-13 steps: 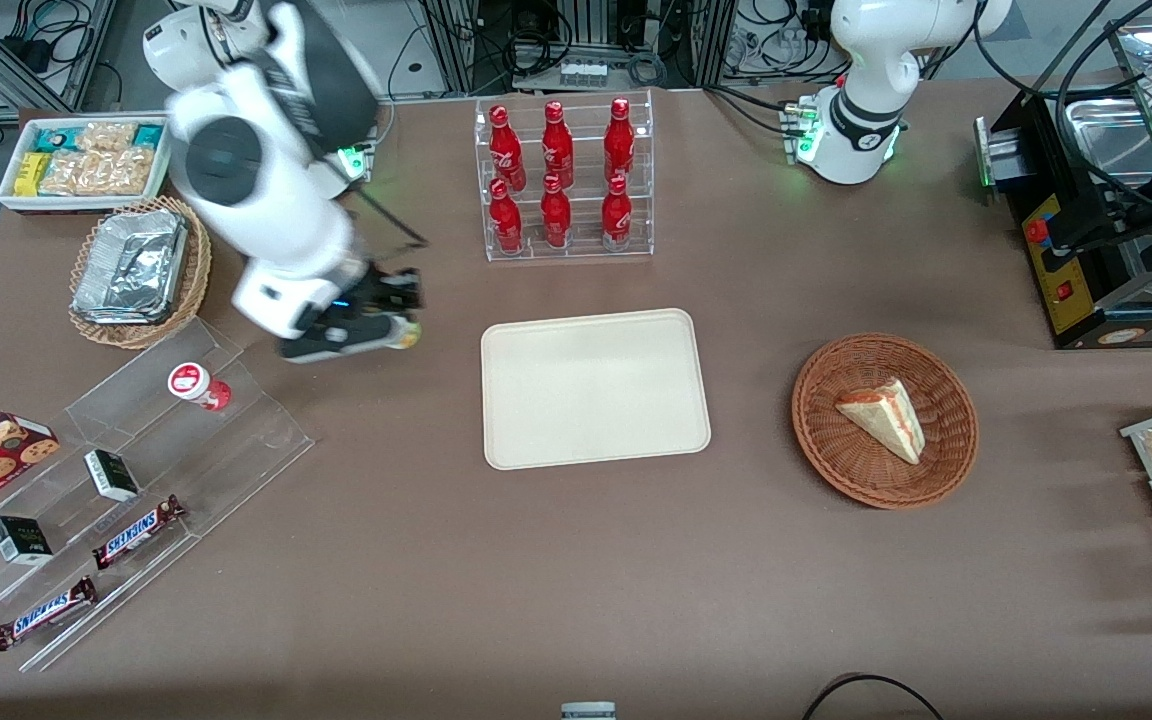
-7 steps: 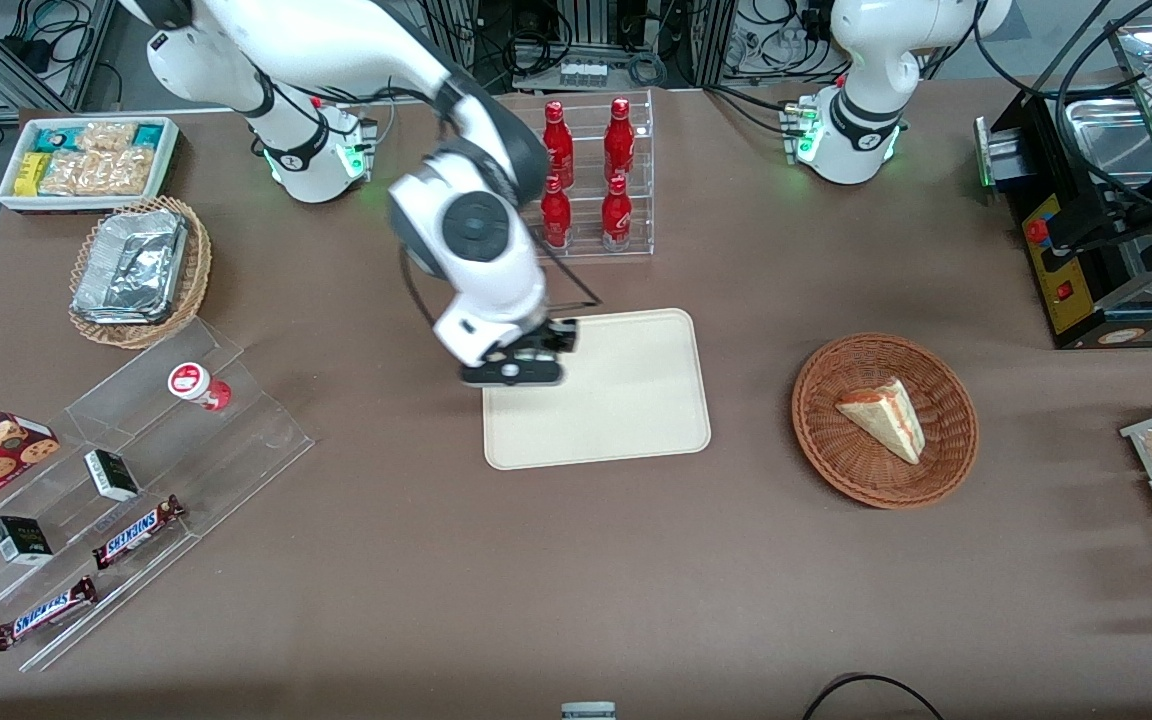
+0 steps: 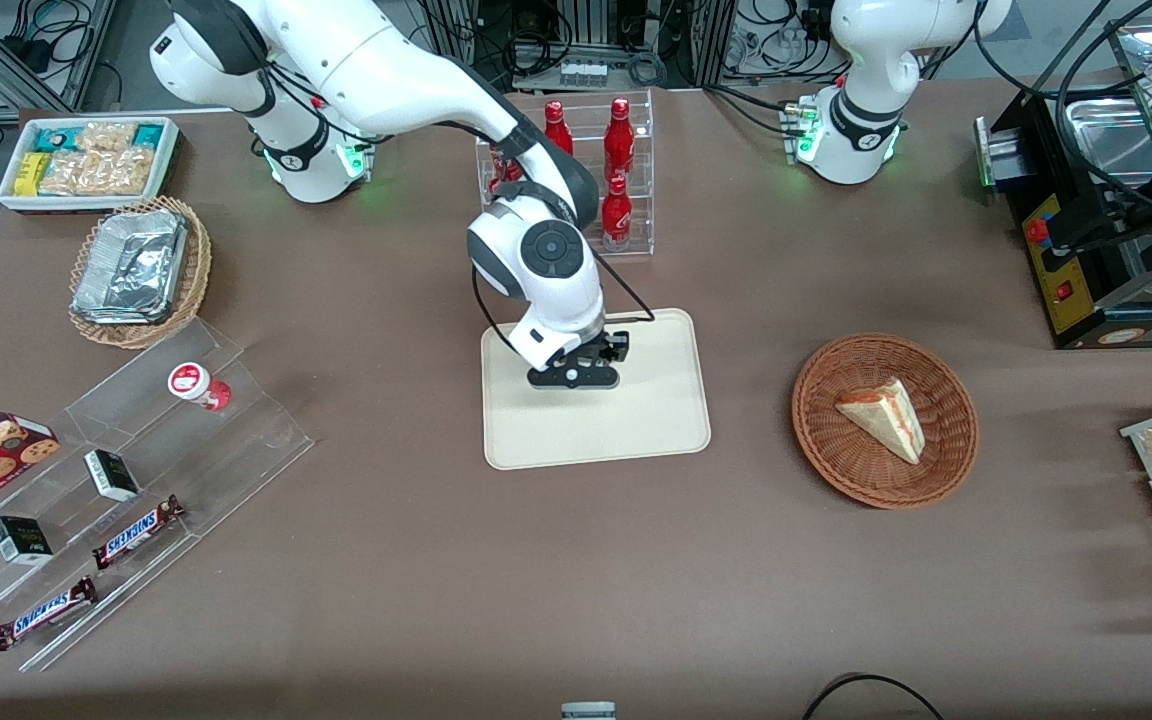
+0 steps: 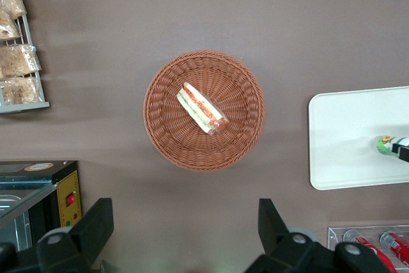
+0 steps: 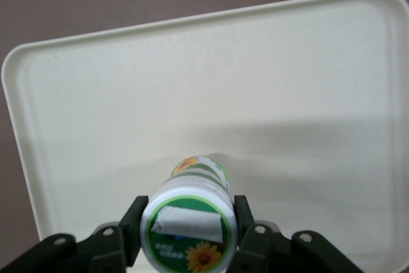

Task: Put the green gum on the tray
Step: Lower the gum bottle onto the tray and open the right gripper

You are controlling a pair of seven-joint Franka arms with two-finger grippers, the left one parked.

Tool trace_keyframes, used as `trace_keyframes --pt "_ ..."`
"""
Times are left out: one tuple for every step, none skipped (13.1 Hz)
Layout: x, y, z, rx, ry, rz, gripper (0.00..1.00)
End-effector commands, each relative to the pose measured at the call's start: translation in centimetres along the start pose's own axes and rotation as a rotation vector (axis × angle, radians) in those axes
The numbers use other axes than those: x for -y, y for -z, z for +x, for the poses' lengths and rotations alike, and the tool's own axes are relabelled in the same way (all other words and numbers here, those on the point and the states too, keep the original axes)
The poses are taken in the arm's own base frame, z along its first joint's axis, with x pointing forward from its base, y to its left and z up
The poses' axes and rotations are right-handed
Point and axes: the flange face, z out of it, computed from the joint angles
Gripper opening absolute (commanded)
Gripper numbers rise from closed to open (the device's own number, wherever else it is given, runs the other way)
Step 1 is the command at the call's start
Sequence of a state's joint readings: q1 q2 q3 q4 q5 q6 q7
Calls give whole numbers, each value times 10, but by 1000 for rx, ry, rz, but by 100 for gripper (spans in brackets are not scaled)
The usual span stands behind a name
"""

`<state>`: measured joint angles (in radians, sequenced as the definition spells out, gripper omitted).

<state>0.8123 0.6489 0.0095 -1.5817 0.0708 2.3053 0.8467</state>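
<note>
The green gum (image 5: 189, 225), a small bottle with a green-ringed white lid and a sunflower on it, sits between my gripper's (image 5: 189, 234) black fingers (image 5: 130, 231), which are shut on it. It hangs above the cream tray (image 5: 268, 81). In the front view my gripper (image 3: 576, 368) is over the part of the tray (image 3: 636, 420) that lies farther from the camera, and the arm hides the gum. The left wrist view shows the gum's green end (image 4: 385, 144) above the tray (image 4: 339, 132).
A clear rack of red cola bottles (image 3: 618, 160) stands just past the tray, farther from the camera. A brown wicker basket with a sandwich (image 3: 884, 420) lies toward the parked arm's end. A clear stepped stand with a red-lidded bottle (image 3: 198, 384) lies toward the working arm's end.
My gripper has carried the gum from beside the stepped stand across the table to a spot over the tray.
</note>
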Motion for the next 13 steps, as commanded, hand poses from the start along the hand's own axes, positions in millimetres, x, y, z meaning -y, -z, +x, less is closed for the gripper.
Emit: trace_keyframes --pt "9 -13 2 -8 -9 10 0" --pt "9 -17 1 -9 -8 10 0" --pt "10 -18 1 -13 -6 15 0" --pt "10 -22 0 -10 -6 12 0" --pt "9 -24 0 -9 -6 11 0" --pt "9 -26 -1 -7 -7 8 0" --pt "9 -28 -1 -7 -6 6 8" --pt "8 -30 -1 -5 -6 4 14" --pt "8 -30 -1 -7 -6 6 19" --pt "8 -32 -1 -4 -9 7 29" --pt "8 -34 -1 2 -15 8 31" --pt "7 -35 -1 4 -16 8 59" --pt "8 -32 -1 0 -15 11 100"
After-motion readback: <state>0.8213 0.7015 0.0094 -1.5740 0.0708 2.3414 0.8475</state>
